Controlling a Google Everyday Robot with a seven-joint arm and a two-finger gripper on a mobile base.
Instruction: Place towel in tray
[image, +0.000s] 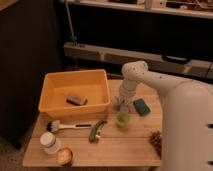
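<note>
Looking at the scene, you are seeing the white arm (165, 95) reaching down over the wooden table (130, 150), next to the yellow tray (50, 102), which is holding a small brown block (76, 99). The gripper (120, 103) is hanging low between the tray's right wall and the teal towel (141, 106), which is lying on the table outside the tray. Whether the claw is apart or together, you cannot tell. A brush (67, 126) is lying in front of the tray, and a green cup (122, 119) is standing just in front of the gripper.
</note>
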